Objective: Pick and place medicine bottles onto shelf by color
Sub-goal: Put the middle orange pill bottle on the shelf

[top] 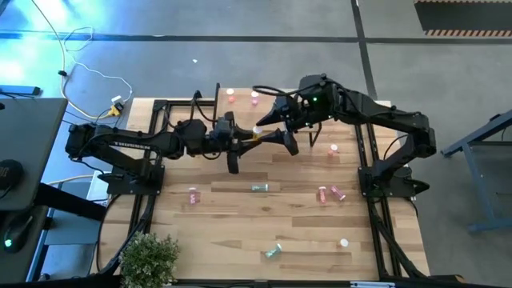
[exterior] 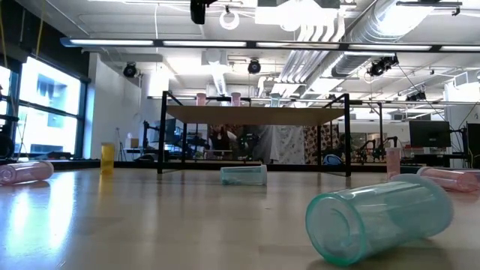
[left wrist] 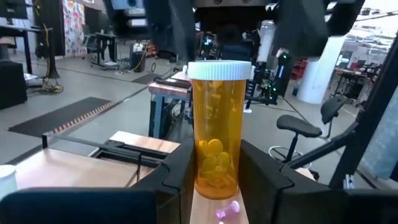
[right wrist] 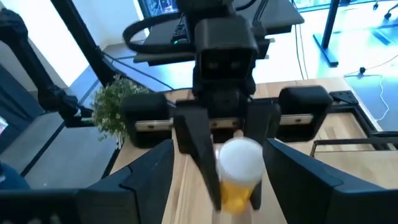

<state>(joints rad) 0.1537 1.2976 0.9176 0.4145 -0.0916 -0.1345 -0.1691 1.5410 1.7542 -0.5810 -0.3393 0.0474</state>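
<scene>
An orange medicine bottle with a white cap stands upright between the fingers of my left gripper, which is shut on it above the shelf's near edge. My right gripper faces it from the table's right, open. Its fingers stand on either side of the bottle's cap without touching. The shelf is a light-wood board on black legs at the table's far side, with pink bottles standing on it. More pink and teal bottles lie on their sides on the table. My left gripper pinches the orange bottle's lower body between its two fingers. The fingers come level from the table's left. The bottle stands upright in the hold, cap up, lifted clear of the shelf and the table.
A teal bottle lies at the table's middle, and another lies near the front edge beside a white cap. Two pink bottles lie at the right. A small plant stands at the near left corner.
</scene>
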